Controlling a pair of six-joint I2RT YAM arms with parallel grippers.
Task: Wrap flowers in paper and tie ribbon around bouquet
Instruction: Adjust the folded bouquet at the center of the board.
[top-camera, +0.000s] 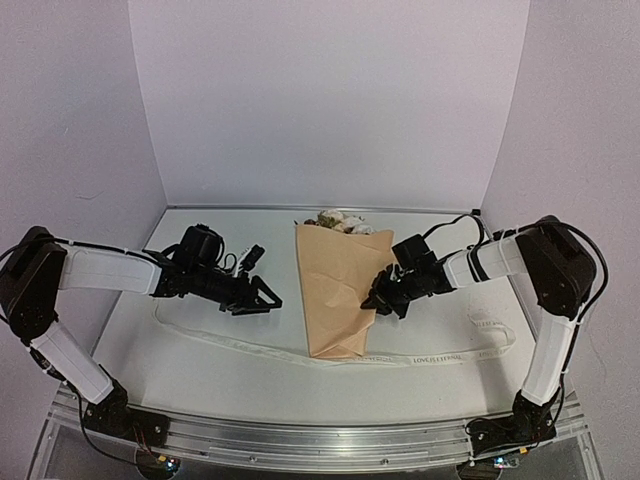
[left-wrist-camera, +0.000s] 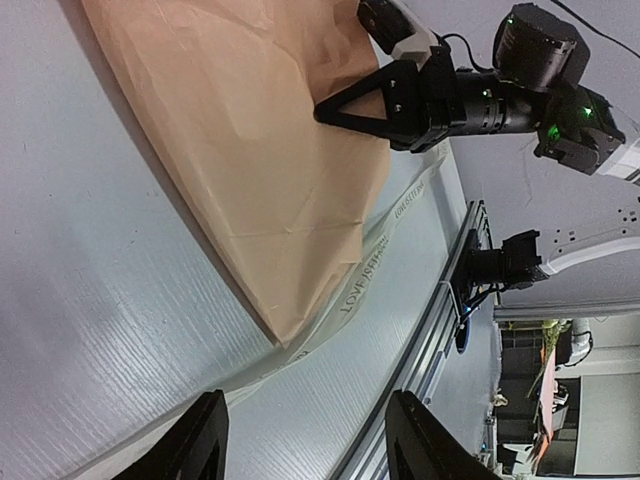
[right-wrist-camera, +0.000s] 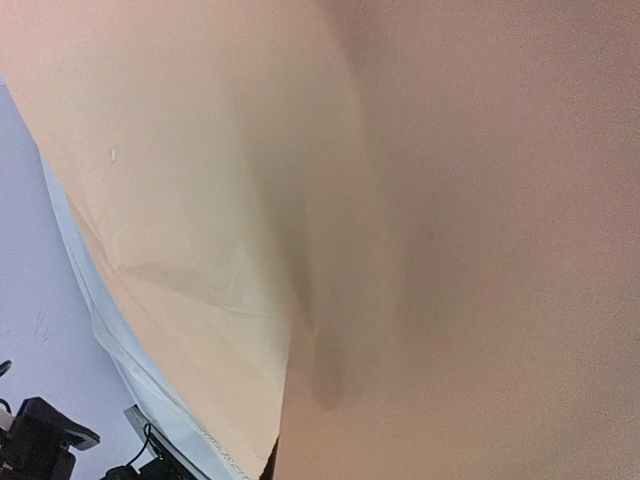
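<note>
Bouquet: The bouquet (top-camera: 335, 290) lies in the middle of the worktop (top-camera: 180, 370). Its wide end points away from the arms and its thin end points toward them.
Flowers: The flowers (top-camera: 338, 219) peek out of the far, wide end. Only the heads and some leaves show.
Paper: The paper (left-wrist-camera: 250, 150) is folded around the stems like a cone. It looks loose, with soft creases, and nothing holds it shut.
Ribbon: The ribbon (top-camera: 440, 357) lies flat on the worktop and runs under the thin end of the bouquet. One end trails off to the left and the other to the right. It is not tied.
Left pincer: The left pincer (top-camera: 265, 298) hangs near the left side of the bouquet, not touching it. Its fingers are apart and it holds nothing.
Right pincer: The right pincer (top-camera: 377, 298) is closed tight with its tip on the right edge of the paper. I cannot tell if it has a bit of paper nipped in it. Its own camera sees mostly paper.
Step now: The wrapping looks almost done, and the tying has not begun.
Next move: I think each pincer must go down low and pick up one ribbon end. Then the ends go up over the thin part of the cone and cross.
Watch out: The ribbon is floppy and flat, so it may be hard to pinch. The paper may spring open if it is let go.
</note>
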